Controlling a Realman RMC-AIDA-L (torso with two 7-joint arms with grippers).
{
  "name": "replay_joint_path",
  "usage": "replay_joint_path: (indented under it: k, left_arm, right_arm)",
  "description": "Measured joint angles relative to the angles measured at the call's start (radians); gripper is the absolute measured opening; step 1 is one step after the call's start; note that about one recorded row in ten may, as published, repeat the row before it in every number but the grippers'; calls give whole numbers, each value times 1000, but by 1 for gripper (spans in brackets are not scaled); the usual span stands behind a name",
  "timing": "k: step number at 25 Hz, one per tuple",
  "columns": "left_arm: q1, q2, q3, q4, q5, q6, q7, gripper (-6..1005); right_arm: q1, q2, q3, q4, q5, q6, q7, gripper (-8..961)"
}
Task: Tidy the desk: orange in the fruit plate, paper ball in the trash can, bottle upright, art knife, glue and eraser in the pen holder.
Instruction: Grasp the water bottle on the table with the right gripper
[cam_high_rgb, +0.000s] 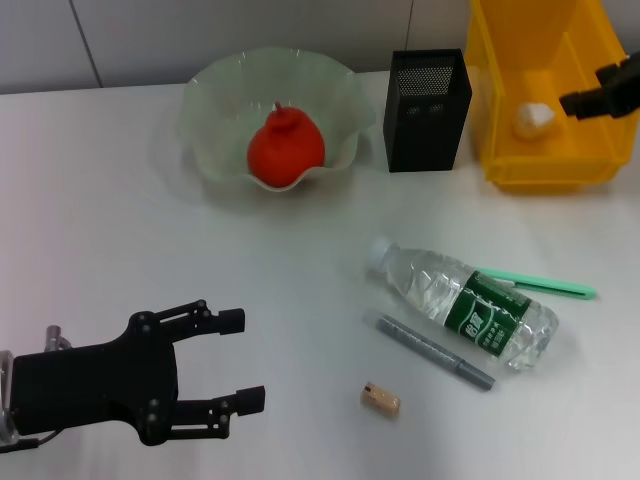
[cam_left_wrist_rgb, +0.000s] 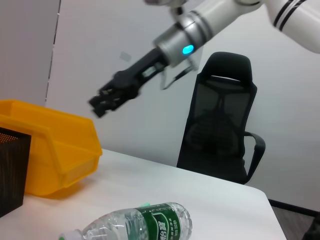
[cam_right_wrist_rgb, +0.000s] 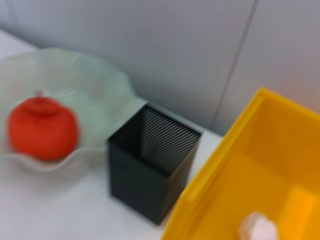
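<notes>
Right gripper (cam_high_rgb: 572, 103) above the trash can (cam_high_rgb: 500, 150), holding nothing; fingers' spread unclear.
Paper ball (cam_high_rgb: 533, 119) inside; left gripper (cam_high_rgb: 240, 360) spread wide, empty.

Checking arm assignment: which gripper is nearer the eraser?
Left. The left gripper is raised above the desk beside the eraser; the right gripper hovers over the far trash can.

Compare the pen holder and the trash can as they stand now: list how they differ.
The pen holder is black mesh, tall and narrow; the trash can is solid bright yellow plastic, wider and lower at its front. The right wrist view shows nothing inside the pen holder, while the trash can holds the paper ball. Both are open-topped and stand side by side at the back of the desk.
</notes>
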Motion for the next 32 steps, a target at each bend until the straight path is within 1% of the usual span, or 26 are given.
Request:
replay_joint_path:
  k: [2,3,4,5,6,7,8,10,11,12,13,14,15,16,17,19,20,22,24,25,29,31,32]
  left_arm:
    - [-1,0,-6,0,0,1,-8,857]
    - [-2,1,-7,0,0,2,-8,857]
    - [-2,1,-7,0,0,2,-8,857]
    - [-3,2,-7,1,0,4,-8,857]
    - [-3,2,-7,1,0,5,-8,857]
    - [-3,2,-7,1,0,6,-8,857]
    - [-3,2,-7,1,0,6,-9,857]
    - [-2,2,-7,1,0,7,-9,857]
    - [-2,2,-7,1,0,7,-9,857]
    - [-1,2,-7,1,0,7,-9,857]
    - [-1,2,-7,1,0,6,-9,857]
    - [-1,2,-7,1,0,6,-9,857]
    - [0,2,-7,1,0,6,-9,857]
    - [0,2,-7,1,0,6,-9,857]
    - [1,2,-7,1,0,6,-9,857]
    - [1,2,-7,1,0,5,-9,857]
    - [2,2,-6,1,0,5,-9,857]
    - [2,2,-4,1,0,5,-9,857]
    - [3,2,-1,1,0,5,-9,857]
    - [3,2,0,1,0,5,-9,857]
    - [5,2,1,1,0,6,-9,857]
    - [6,3,2,1,1,6,-9,857]
    - [6,3,2,1,1,5,-9,857]
  right_arm:
    - [11,-3,12,-58,-1,-122,24,544]
    - [11,-3,12,-58,-1,-122,24,544]
    - [21,-7,15,-79,-1,-176,38,544]
    - [48,-17,13,-94,-2,-278,53,544]
    - [48,-17,13,-94,-2,-278,53,542]
    - [79,-25,6,-88,-2,-366,58,540]
    - [79,-25,6,-88,-2,-366,58,538]
    - [125,-29,-16,-53,-4,-454,62,535]
    - [125,-29,-16,-53,-4,-454,62,533]
    - [141,-29,-28,-40,-6,-477,63,531]
    - [155,-28,-39,-29,-13,-493,66,553]
    - [168,-24,-50,-21,-24,-503,69,575]
    - [186,-14,-72,-13,-47,-505,79,598]
    - [186,-14,-72,-13,-47,-505,79,620]
    - [202,-5,-101,-2,-68,-500,93,642]
    - [209,-3,-115,5,-76,-497,101,721]
    - [226,1,-149,29,-94,-487,116,760]
    - [238,3,-180,57,-107,-468,128,839]
    - [244,3,-192,74,-110,-460,135,839]
    - [263,4,-215,122,-114,-447,150,840]
    - [284,4,-244,180,-124,-423,170,839]
    - [311,4,-287,264,-142,-377,210,838]
    - [311,4,-287,264,-142,-377,210,837]
